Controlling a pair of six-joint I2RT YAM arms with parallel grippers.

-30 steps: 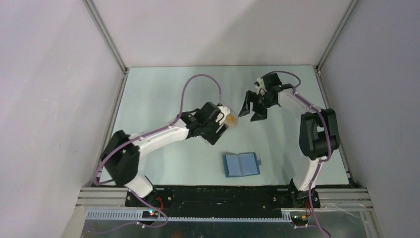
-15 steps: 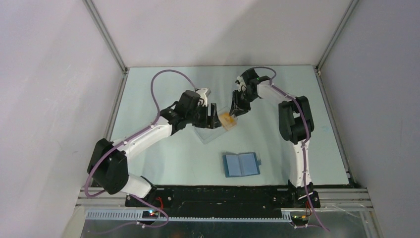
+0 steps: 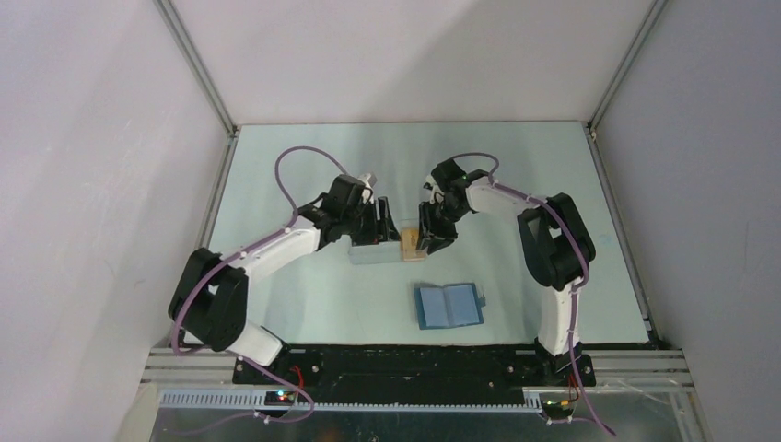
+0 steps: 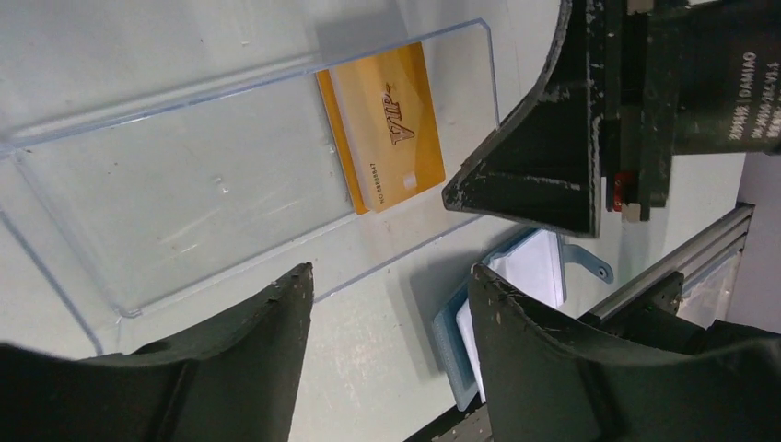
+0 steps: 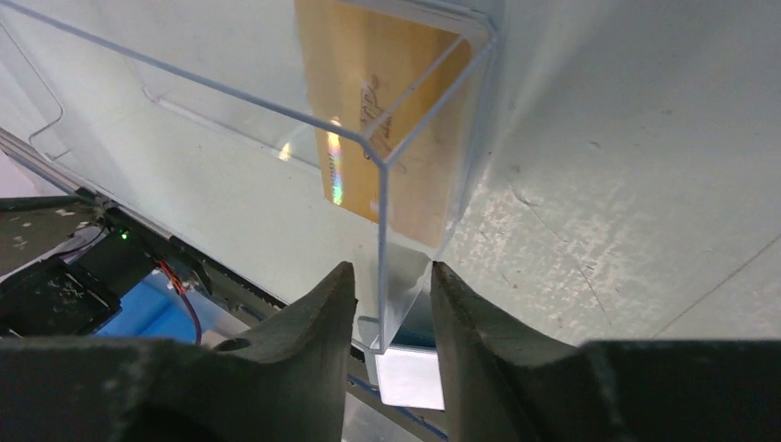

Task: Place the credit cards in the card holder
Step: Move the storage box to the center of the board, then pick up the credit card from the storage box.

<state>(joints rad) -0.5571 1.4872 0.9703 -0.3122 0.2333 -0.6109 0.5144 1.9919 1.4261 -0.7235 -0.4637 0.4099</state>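
Note:
The credit cards [image 3: 412, 242] are orange-gold and lie stacked at the right end of a clear plastic box [image 3: 373, 250]; the top one reads VIP [image 4: 387, 124]. The same cards [image 5: 368, 101] show through the box wall. My right gripper [image 5: 391, 295] is partly open around the box's corner wall, and it stands at the box's right end [image 3: 431, 238]. Just left of the cards, my left gripper [image 3: 380, 226] hangs open beside the box's near wall [image 4: 391, 295], nothing between its fingers. The card holder [image 3: 448, 305] lies open, blue with paler panels, nearer the arm bases.
The clear box rests mid-table between the two grippers. Metal frame rails [image 3: 198, 64] and grey walls enclose the table. The right gripper's finger [image 4: 543, 157] looms close beside the cards. A corner of the card holder [image 4: 530, 276] shows by my left fingers.
The clear box was already lying flat on the table. The right gripper swung in to the box's right end and narrowed around its corner; the left narrowed a little.

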